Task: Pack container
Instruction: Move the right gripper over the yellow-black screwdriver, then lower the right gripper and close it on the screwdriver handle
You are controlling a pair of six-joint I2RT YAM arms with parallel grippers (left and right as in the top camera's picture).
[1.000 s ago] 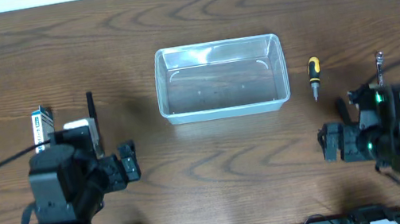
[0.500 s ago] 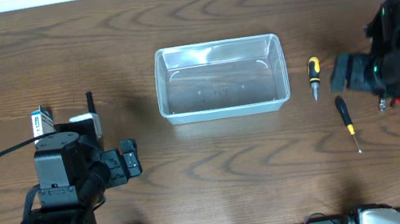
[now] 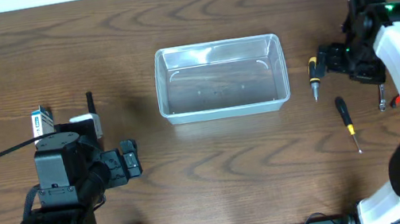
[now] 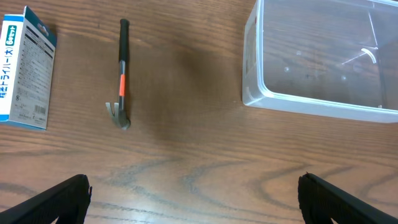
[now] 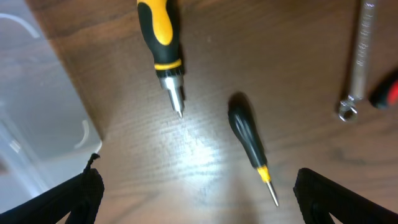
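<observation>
The clear plastic container [image 3: 225,110] stands empty at the table's back middle; it also shows in the left wrist view [image 4: 250,74] and the right wrist view [image 5: 43,130]. My left gripper [image 3: 129,162] is open and empty over bare wood [image 4: 193,194], front-left of the container. My right gripper [image 3: 330,61] is open and empty [image 5: 199,194], hovering right of the container. Below it lie a stubby yellow-and-black screwdriver [image 3: 313,75] [image 5: 160,40] and a slim black screwdriver [image 3: 347,122] [image 5: 247,137].
A small hammer with a black handle [image 3: 90,105] [image 4: 122,68] and a blue-and-white box [image 3: 42,119] [image 4: 25,68] lie at the left. A metal wrench [image 3: 382,102] [image 5: 360,56] and a red item [image 5: 387,93] lie at the far right.
My right arm has swung from the front right up to the back right, over the screwdrivers, uncovering the slim black one. The left arm has barely shifted.
</observation>
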